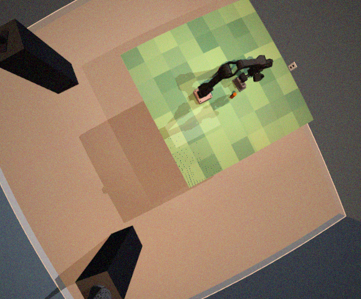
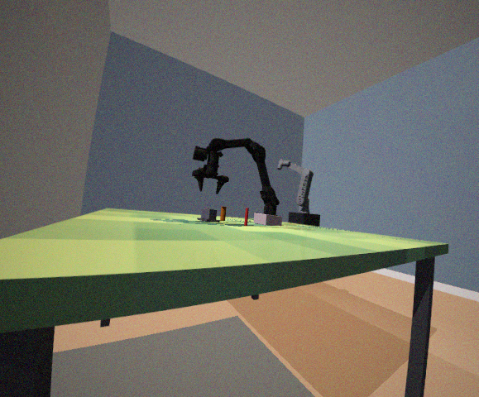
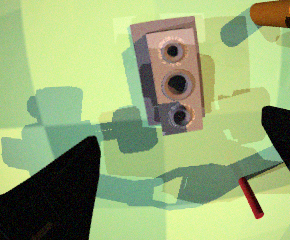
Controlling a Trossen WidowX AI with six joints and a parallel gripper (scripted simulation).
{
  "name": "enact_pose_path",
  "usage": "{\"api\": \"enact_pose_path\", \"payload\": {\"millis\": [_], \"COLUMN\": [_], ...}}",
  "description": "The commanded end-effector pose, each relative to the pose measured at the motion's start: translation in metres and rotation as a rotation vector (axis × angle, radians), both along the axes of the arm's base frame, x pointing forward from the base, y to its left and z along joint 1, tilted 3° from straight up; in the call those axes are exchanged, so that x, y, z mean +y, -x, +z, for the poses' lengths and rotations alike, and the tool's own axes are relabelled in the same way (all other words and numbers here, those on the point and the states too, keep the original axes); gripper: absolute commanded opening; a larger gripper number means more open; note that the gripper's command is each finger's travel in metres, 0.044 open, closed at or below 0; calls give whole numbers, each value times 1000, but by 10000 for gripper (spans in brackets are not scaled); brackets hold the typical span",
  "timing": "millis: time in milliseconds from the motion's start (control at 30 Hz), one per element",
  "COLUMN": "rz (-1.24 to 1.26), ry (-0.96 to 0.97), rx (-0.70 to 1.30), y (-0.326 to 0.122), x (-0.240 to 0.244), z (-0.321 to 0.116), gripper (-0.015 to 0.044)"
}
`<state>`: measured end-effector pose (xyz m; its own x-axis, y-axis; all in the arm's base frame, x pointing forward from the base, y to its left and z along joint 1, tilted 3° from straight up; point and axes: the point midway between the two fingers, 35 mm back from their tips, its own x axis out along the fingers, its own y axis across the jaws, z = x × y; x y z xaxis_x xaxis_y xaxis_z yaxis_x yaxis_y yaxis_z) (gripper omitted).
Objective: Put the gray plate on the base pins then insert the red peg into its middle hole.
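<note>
Spread wide at the gripper point(image 1: 250, 76) point(image 2: 209, 191) point(image 3: 184, 130), pinching nothing, and hanging above the three-holed gray plate point(image 1: 239, 83) point(image 2: 208, 214) point(image 3: 162, 67). Seemingly flat on its base point(image 3: 165, 26), though too small to tell about the pins. Upright on the tabletop, well apart from the plate and outside its middle hole, in the case of the red peg point(image 2: 246, 216) point(image 3: 251, 199). Likewise standing near the plate, as to the orange cylinder point(image 1: 233, 94) point(image 2: 222, 212) point(image 3: 275, 13). Patched all over in light and darker green squares, crossed by arm shadows, across the table point(image 1: 270, 109) point(image 2: 188, 239) point(image 3: 35, 30). Tan and broadly shadowed over the floor point(image 1: 254, 208) point(image 2: 359, 320); blue along the walls point(image 2: 196, 111) point(image 2: 401, 128), grayish overhead at the ceiling point(image 2: 273, 51).
</note>
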<state>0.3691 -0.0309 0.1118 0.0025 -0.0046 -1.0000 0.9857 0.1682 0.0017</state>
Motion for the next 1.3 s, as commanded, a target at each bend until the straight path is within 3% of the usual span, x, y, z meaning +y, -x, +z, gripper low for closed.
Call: {"api": "enact_pose_path", "payload": {"millis": [0,167,433,700,833,1267], "rz": [4,126,350,369,369,369], "ry": [0,-7,-18,-19,-19,-19], "rx": [20,21,29,30,30,30], "y": [3,37,128,137,137,138], "x": [3,73,161,169,170,171], "z": [3,7,3,2,-25,-43], "gripper": [440,440,440,440,440,440]}}
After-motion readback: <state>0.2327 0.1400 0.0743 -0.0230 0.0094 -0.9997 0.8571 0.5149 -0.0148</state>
